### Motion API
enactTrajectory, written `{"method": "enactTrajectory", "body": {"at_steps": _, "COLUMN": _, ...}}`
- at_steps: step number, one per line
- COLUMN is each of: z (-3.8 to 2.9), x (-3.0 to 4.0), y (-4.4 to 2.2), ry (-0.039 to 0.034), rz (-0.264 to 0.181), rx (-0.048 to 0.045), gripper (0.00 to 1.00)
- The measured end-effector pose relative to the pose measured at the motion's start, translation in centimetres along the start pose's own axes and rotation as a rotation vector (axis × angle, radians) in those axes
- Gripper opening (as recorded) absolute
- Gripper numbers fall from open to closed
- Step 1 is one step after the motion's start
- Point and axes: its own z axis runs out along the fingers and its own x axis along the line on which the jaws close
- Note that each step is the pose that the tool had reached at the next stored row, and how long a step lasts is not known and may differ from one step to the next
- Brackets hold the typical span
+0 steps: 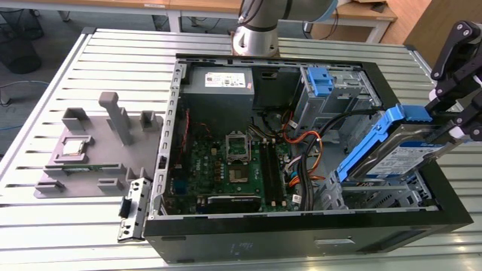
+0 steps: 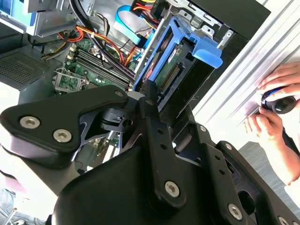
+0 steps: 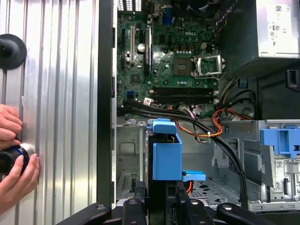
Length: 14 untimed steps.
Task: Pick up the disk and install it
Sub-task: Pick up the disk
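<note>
Closest to the wrist cameras, black linkage-fingered gripper is clamped on the upper end of the rectangular silver metal disk with blue-and-white label and blue plastic bracket. Grip looks firm: the disk hangs off the table, carried only by the fingers.

Disk sits tilted above the case's front corner on the exterior view's right. Long axis slants: the held end is high and toward the exterior view's right, the free end is low and points into the case. First wrist view shows it edge-on, bracket tab facing the camera. Free end is just beside the top of the bare steel drive bay cage; cannot tell if it touches. Judgement: the bay lies straight below and ahead of the free end, and the disk is not yet level with it, so not seated.

Past the disk, a bundle of black and orange cables runs close by its low end. Then green motherboard on the floor of the open black tower case. Farther back, grey metal power supply box with white sticker and small blue plastic latch on the upper cage. Outside the case, grey plastic fixture tray on slatted aluminium table. A person's hand rests on the table, well apart from the gripper.
</note>
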Motion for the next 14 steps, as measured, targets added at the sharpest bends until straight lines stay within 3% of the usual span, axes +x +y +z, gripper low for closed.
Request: {"method": "enactTrajectory", "body": {"at_steps": 14, "z": 0.28, "x": 0.02, "y": -0.09, "ry": -0.0002, "rz": 0.001, "rx": 0.0001, "gripper": 0.35}}
